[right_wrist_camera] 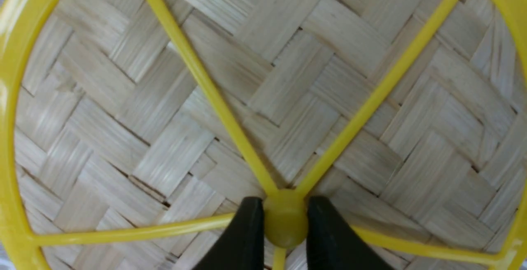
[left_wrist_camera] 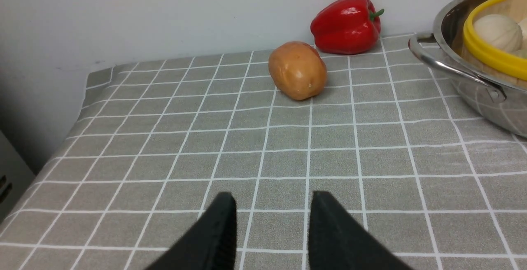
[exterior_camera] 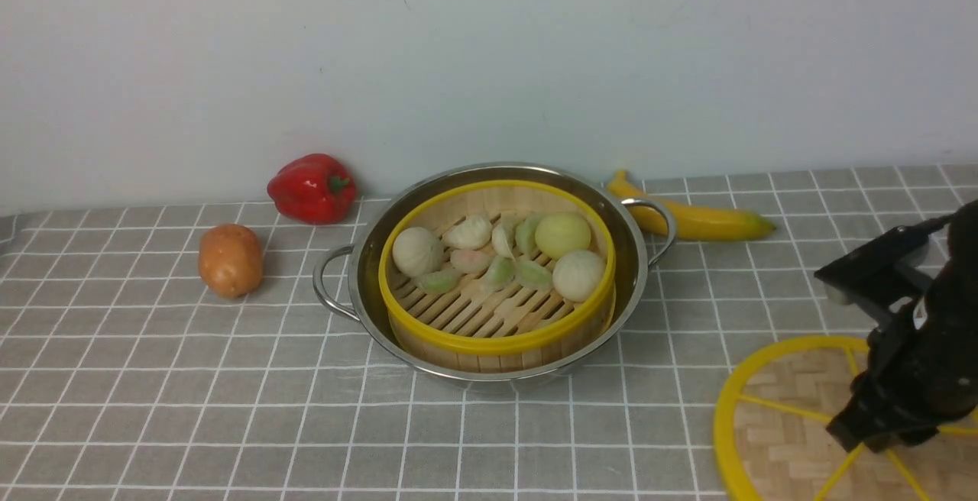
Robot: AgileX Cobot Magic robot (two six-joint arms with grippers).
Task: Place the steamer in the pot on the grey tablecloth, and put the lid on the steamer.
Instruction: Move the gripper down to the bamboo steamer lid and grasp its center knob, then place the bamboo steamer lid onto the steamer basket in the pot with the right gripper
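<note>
The steamer (exterior_camera: 497, 279), a bamboo basket with yellow rims and pale buns and dumplings inside, sits in the shiny steel pot (exterior_camera: 367, 272) at the middle of the grey tablecloth (exterior_camera: 191, 394). The lid (exterior_camera: 779, 417), a flat woven disc with yellow rim and spokes, lies on the cloth at the near right. My right gripper (exterior_camera: 879, 428) stands over its centre. In the right wrist view this gripper (right_wrist_camera: 285, 216) has both fingers pressed against the lid's yellow knob (right_wrist_camera: 285, 229). My left gripper (left_wrist_camera: 272, 208) hovers open over bare cloth, left of the pot (left_wrist_camera: 473, 84).
A red pepper (exterior_camera: 312, 188) and a potato (exterior_camera: 230, 260) lie left of the pot near the back wall. A banana (exterior_camera: 695, 217) lies behind the pot's right handle. The cloth drops off at the table's left edge (left_wrist_camera: 70, 130).
</note>
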